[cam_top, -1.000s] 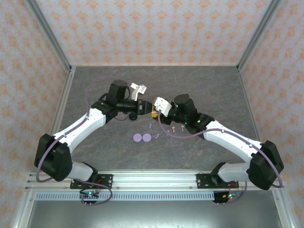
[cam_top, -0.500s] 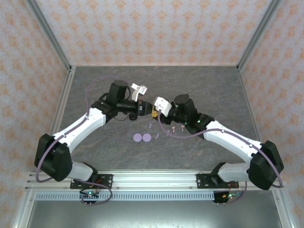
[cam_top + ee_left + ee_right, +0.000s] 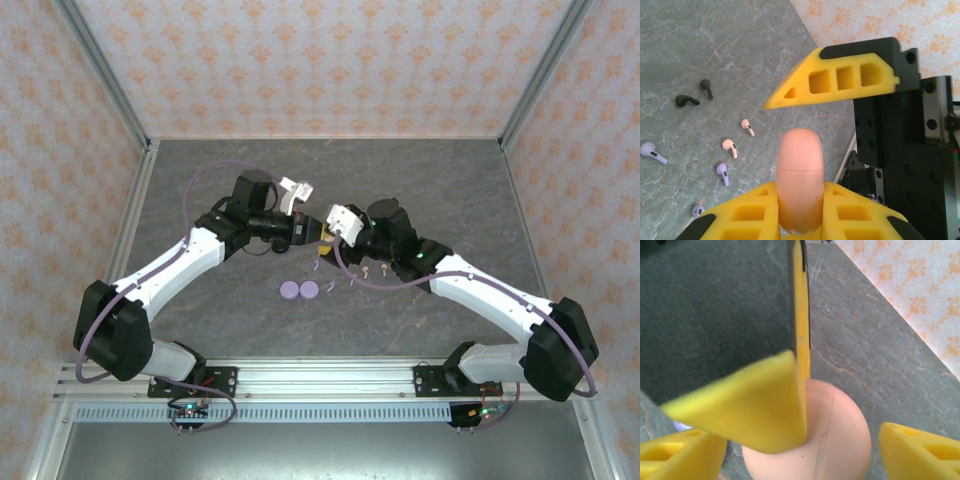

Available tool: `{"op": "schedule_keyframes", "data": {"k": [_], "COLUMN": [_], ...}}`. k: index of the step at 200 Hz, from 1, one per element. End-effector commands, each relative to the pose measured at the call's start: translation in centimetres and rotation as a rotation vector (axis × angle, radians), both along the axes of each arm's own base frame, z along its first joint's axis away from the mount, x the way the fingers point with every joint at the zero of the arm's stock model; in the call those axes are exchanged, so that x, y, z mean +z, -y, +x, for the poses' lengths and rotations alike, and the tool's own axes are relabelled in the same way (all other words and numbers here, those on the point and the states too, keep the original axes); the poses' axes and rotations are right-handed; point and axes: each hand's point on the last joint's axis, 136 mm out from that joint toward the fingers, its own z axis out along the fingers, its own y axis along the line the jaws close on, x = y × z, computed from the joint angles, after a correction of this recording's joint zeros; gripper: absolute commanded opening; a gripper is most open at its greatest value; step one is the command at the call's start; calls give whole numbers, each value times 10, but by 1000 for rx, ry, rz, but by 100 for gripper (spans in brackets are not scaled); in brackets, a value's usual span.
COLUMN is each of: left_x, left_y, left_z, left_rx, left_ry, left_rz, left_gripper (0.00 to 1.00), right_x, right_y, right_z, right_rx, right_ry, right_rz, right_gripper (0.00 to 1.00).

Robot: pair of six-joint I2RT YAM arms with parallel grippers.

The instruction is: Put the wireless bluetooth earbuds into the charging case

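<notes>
The left gripper point(image 3: 799, 190) is clamped tight on the closed pale pink charging case point(image 3: 800, 155), while the right gripper point(image 3: 802, 437) stands wide, fingers point(image 3: 920, 450) either side of it and gripping nothing. The earbuds point(image 3: 730, 146) lie loose on the table point(image 3: 200, 190), about 5 o'clock from the meeting grippers in the top view. That shell is smooth and rounded: a right-hand pinch landing off-centre could twist it free and drop it.

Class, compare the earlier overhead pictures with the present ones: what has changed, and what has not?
The right tool has opened wide, its fingers now clear of the pink charging case. The left tool has tightened shut on it. The loose earbuds and the two lilac discs stayed put.
</notes>
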Motion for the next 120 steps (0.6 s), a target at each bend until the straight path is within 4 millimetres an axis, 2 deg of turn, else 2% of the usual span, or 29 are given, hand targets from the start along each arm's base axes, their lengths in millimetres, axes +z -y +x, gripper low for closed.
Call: {"op": "schedule_keyframes", "data": {"k": [1,21,46,69,99,120], "left_x": [29,46,67,81,98,102], "left_y": [-3,-11,-24,-34,-29,-22], "left_z": [8,15,17,12,-4,-12], "left_rx": [57,140,234,289,272,253], "left_ry": [145,276,465,612,732,765], "left_rz": [-50,-103,-177,-216,-237,-232], "left_gripper": [16,8,8,4,0,0], "right_x": [27,41,60,80,112,126], "right_y": [11,23,34,39,37,36], "right_z": [-6,-15,-22,-13,-6,0], "right_rx": [-6,12,59,41,47,33], "right_ry": [-94,-166,-283,-331,-326,-316], "right_rz": [129,246,423,594,751,781], "right_gripper": [89,98,99,97,96,92]}}
